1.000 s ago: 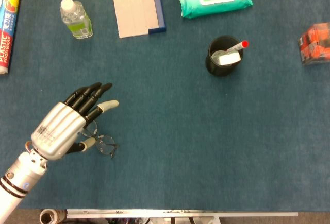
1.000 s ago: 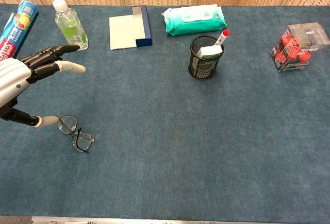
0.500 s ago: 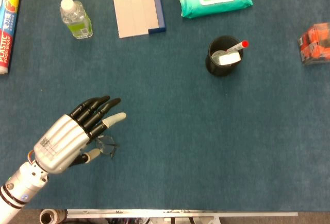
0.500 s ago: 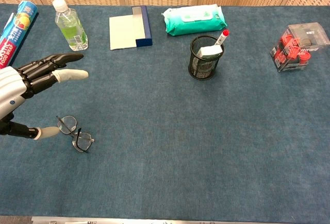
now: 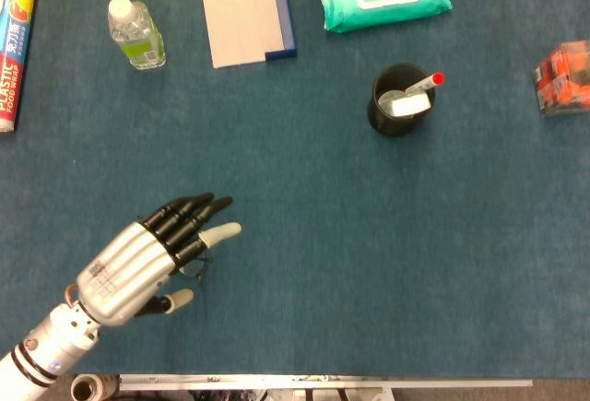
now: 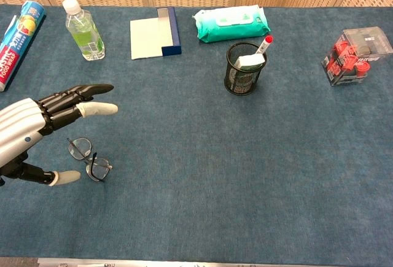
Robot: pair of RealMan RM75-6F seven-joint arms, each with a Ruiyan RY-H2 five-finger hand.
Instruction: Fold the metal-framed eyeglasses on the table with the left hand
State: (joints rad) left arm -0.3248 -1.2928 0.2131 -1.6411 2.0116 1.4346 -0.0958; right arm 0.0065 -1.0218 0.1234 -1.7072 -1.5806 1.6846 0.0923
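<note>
The metal-framed eyeglasses [image 6: 89, 158] lie on the blue table cloth near the front left, their thin wire rims showing in the chest view. In the head view only a sliver of the frame [image 5: 198, 267] peeks out beside my left hand [image 5: 152, 258], which hovers over them. My left hand [image 6: 43, 129] is open, fingers stretched out toward the right and thumb low beside the glasses, holding nothing. My right hand is in neither view.
A green-labelled water bottle [image 6: 84, 30] and a plastic wrap roll [image 6: 18, 38] stand at the back left. A grey and blue box [image 6: 155, 34], a wipes pack [image 6: 231, 23], a black mesh pen cup [image 6: 244, 69] and a clear box of red items [image 6: 356, 54] sit further right.
My left hand has slid toward the front edge and slightly right, now covering most of the glasses in the head view. The glasses have not moved.
</note>
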